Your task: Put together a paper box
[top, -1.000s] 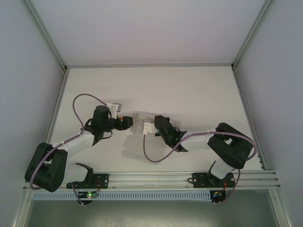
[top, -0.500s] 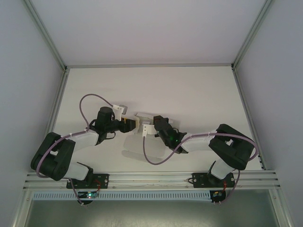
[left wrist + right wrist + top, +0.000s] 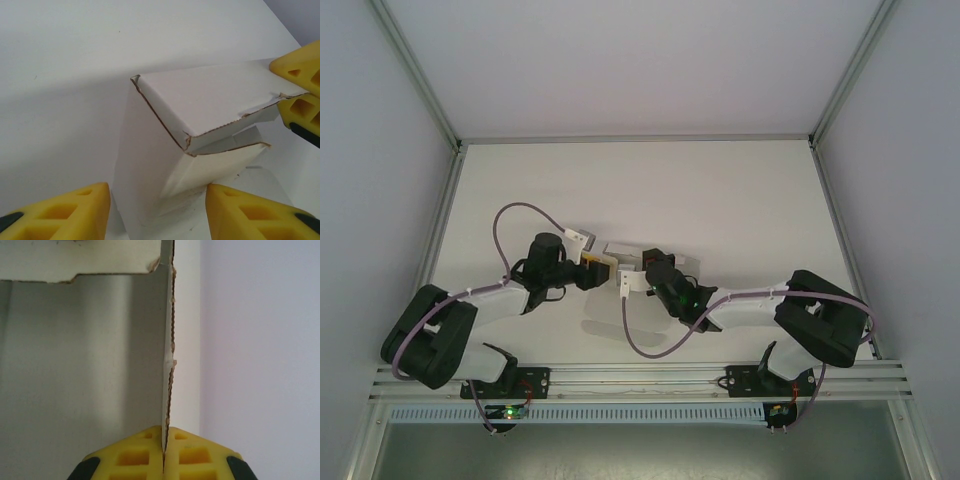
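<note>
The box (image 3: 200, 105) is plain white card with no print, a thin brown line along its cut edges and a creamier tone on the shaded inner flap. The left gripper (image 3: 159, 205) has bright yellow fingers (image 3: 75, 210) patterned with sunken cells and black at the back. The right gripper (image 3: 164, 437) shows the same yellow, the same cells and black corners. The arms (image 3: 740, 305) are black with white sleeves, and the cables (image 3: 520, 207) are dull purple. The table (image 3: 720, 200) is white, the walls (image 3: 370, 150) pale grey-lilac and the rails (image 3: 640, 372) silver. A small green light (image 3: 510, 411) glows at the left base.
</note>
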{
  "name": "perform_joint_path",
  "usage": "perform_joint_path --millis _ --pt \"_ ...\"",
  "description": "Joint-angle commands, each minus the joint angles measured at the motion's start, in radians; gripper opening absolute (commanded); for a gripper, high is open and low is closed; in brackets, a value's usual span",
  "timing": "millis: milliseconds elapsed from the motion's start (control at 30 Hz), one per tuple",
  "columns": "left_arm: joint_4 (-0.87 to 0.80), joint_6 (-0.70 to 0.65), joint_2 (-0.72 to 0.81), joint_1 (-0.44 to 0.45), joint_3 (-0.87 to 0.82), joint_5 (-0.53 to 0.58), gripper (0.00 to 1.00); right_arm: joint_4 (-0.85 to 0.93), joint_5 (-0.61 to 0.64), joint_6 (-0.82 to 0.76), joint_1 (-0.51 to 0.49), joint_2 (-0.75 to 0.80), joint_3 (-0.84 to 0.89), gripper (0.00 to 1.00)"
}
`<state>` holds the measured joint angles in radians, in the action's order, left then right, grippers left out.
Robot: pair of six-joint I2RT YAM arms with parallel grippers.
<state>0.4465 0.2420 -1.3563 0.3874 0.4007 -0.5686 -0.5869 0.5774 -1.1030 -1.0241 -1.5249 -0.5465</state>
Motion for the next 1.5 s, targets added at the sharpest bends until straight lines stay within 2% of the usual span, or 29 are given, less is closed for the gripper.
perform_joint_path --millis 0,167,333,467,633,733,867,1033,1100,1233,1367,1467 --pt "0.058 -0.041 0.049 0.019 -0.038 0.007 0.53 -0.059 0.053 -0.079 -0.034 0.015 0.043 0.00" --pt "0.055 -0.089 0.063 0.057 -0.050 0.019 0.49 -0.086 0.071 -0.075 -0.066 0.014 0.081 0.00" --pt "-0.001 -0.142 0.056 0.141 -0.036 0.114 0.45 -0.277 0.171 -0.148 -0.129 -0.045 0.145 0.00" --pt "0.014 -0.158 0.059 0.201 -0.052 0.232 0.43 -0.232 0.195 -0.110 -0.156 -0.038 0.149 0.00" --pt "0.042 -0.130 0.052 0.228 -0.062 0.368 0.42 -0.150 0.170 -0.048 -0.163 0.050 0.154 0.00" --pt "0.035 -0.128 0.018 0.229 -0.048 0.366 0.44 -0.030 0.118 0.023 -0.166 0.109 0.137 0.00" --pt "0.060 -0.115 -0.026 0.237 -0.057 0.360 0.44 0.016 0.116 0.042 -0.182 0.132 0.133 0.00" --pt "0.145 -0.108 -0.068 0.242 -0.053 0.324 0.44 0.140 0.102 0.122 -0.183 0.092 0.105 0.00" --pt "0.172 -0.121 -0.082 0.259 -0.042 0.343 0.41 0.144 0.118 0.126 -0.183 0.062 0.102 0.00" --pt "0.238 -0.132 -0.121 0.278 -0.026 0.386 0.29 0.148 0.119 0.140 -0.182 0.044 0.096 0.00" --pt "0.236 -0.116 -0.154 0.285 -0.005 0.496 0.16 0.196 0.101 0.177 -0.169 0.065 0.095 0.00" --pt "0.247 -0.097 -0.182 0.291 -0.001 0.607 0.13 0.211 0.092 0.190 -0.166 0.074 0.093 0.00"
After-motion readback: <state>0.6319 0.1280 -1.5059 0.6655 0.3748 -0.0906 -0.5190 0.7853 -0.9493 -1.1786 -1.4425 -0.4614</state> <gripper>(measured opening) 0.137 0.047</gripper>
